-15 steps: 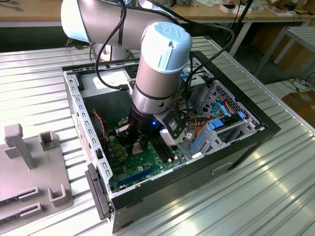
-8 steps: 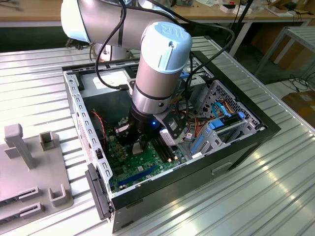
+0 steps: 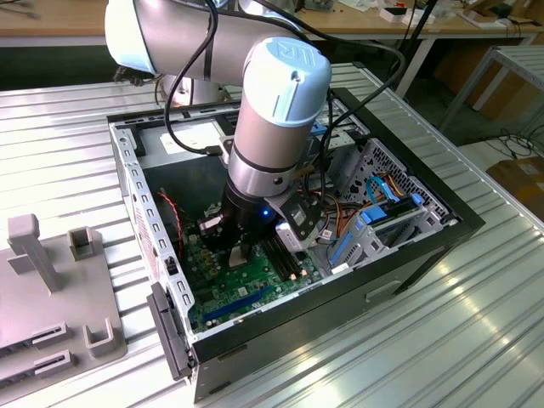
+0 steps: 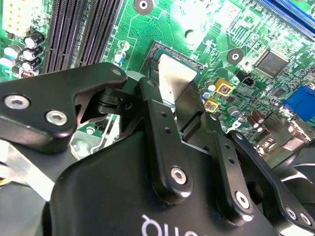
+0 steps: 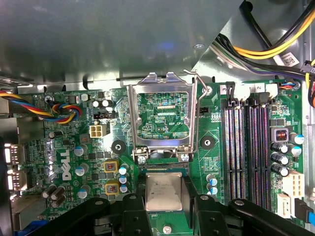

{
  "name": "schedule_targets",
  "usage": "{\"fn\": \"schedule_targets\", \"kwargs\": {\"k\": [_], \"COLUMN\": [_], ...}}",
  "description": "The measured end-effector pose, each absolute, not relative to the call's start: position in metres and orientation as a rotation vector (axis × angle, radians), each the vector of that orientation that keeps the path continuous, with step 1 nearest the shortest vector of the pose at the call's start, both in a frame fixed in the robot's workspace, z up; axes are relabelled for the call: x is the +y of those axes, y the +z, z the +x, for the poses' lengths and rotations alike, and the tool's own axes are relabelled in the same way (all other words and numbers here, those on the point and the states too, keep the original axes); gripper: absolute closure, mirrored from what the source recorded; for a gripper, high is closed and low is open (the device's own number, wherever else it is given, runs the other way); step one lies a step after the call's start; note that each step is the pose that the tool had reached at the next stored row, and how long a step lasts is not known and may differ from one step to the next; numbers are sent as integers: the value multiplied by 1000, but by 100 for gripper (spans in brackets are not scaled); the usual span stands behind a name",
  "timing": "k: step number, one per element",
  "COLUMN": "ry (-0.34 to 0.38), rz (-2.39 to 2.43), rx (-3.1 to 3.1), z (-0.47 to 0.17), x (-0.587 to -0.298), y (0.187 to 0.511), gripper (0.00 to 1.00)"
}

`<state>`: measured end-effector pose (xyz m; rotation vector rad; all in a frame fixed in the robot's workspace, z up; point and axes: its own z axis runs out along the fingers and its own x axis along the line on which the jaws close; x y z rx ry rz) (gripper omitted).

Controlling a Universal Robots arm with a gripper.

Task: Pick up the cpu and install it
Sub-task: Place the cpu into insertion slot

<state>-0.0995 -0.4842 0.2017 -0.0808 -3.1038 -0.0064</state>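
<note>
Beside the raised retention frame (image 5: 162,115), gripper (image 5: 165,199) clamps cpu (image 5: 164,191) by two edges over the green board (image 5: 64,132); any tilt or offset at seating would likely jam or damage it.

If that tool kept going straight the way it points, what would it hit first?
Most likely the open socket on the green board, directly under the cpu that the tool grips; the remaining gap is unclear.

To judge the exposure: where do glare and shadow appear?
Second wrist view: the cpu face glares white, the green board beside it is washed out. First wrist view: the case wall lies in shadow. Exterior view: bright streaks on the ribbed table.
</note>
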Motion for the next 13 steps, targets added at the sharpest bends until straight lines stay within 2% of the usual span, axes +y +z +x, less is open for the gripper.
{"fn": "schedule_targets", "kwargs": {"k": [13], "ry": [-6], "rz": [-80], "rx": [-3103], "z": [-99], "x": [-484], "y": [205], "gripper": [61]}}
